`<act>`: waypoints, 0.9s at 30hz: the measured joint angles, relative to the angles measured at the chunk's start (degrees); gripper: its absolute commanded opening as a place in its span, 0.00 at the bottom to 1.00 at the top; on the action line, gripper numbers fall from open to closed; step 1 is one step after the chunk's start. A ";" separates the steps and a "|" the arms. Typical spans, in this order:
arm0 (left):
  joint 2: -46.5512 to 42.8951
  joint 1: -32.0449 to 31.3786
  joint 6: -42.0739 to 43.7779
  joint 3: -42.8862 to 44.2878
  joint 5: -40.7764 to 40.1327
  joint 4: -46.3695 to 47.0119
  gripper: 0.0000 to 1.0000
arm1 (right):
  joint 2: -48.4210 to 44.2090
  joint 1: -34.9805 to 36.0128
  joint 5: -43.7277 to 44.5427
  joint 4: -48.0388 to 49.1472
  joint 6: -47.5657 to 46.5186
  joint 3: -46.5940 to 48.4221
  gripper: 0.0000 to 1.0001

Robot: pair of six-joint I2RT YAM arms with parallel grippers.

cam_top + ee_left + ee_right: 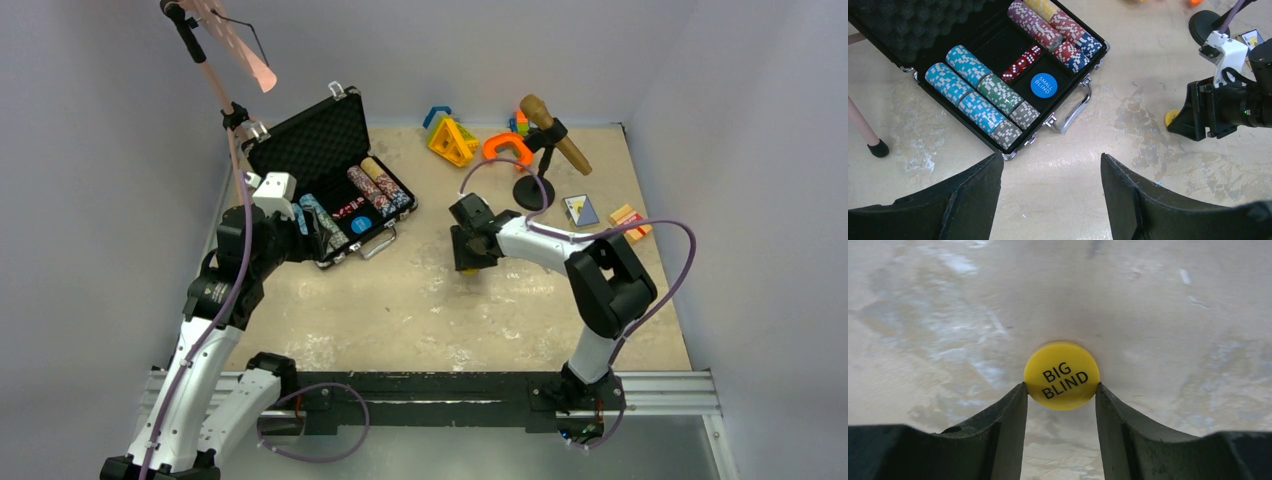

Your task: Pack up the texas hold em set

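- Disc (1061, 375), yellow and marked BIG BLIND, is held just off the bench (1173, 315), well apart from the open case (318, 140) at far left.
- Right end effector (1060, 392) pinches the disc by its rim, one finger touching each side, likely because a flat disc offers no other hold.
- Case lies lid-back so its trays are reachable; chip rows (975, 92), red dice (1021, 63) and a blue disc (1043, 85) already sit inside.
- Left end effector (1050, 172) hovers spread and empty near the case's handle side.
- Only the right wrist view shows the contact and lettering; the other two show barely a yellow sliver beside the arm.
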 measured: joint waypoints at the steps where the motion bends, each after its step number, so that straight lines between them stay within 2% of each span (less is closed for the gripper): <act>1: 0.00 0.00 0.00 0.00 -0.02 0.00 0.75 | 0.61 1.42 -0.09 -0.09 0.15 1.14 0.34; 8: 0.00 0.00 0.00 0.00 0.00 0.00 0.75 | 1.84 5.42 -1.31 -0.15 0.37 7.82 0.33; 16: 0.00 0.00 0.00 0.00 -0.02 0.00 0.75 | 9.20 7.34 -1.22 -0.13 -0.52 18.34 0.33; 27: 0.00 0.00 0.00 0.00 -0.02 0.00 0.75 | 22.80 9.81 -2.91 1.25 -3.23 42.91 0.32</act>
